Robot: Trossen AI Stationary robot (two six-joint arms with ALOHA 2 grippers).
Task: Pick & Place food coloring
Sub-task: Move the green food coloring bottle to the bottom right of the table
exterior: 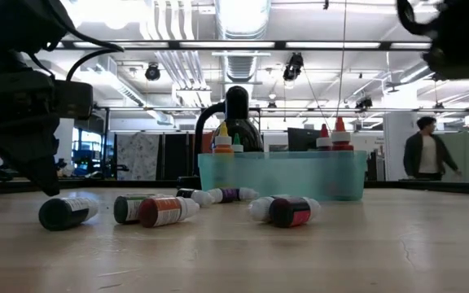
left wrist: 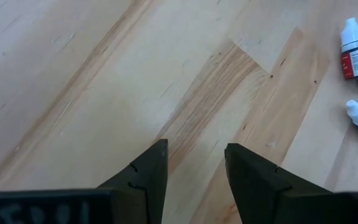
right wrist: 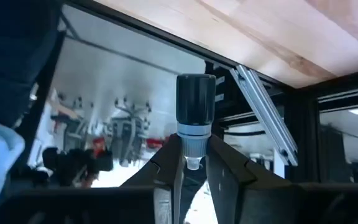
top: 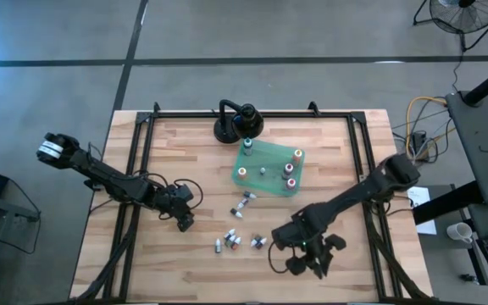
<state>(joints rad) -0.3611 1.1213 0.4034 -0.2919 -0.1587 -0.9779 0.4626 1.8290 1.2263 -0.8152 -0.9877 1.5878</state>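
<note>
Now our right gripper (right wrist: 193,163) pinches a small white-capped food-coloring bottle (right wrist: 195,118) by its nozzle, above the table's near edge. Such a thin hold could let it slip. Our left gripper (left wrist: 195,163) hovers part-open and empty over bare wood, near loose bottles (top: 235,241).

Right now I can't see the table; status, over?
Left gripper open, empty, low over bare wood. Right gripper shut on a white-capped bottle, lifted. Several bottles stand in the green bin; more lie loose. Nothing blocking.

No legible text — bottle labels (left wrist: 355,57) too blurred.
</note>
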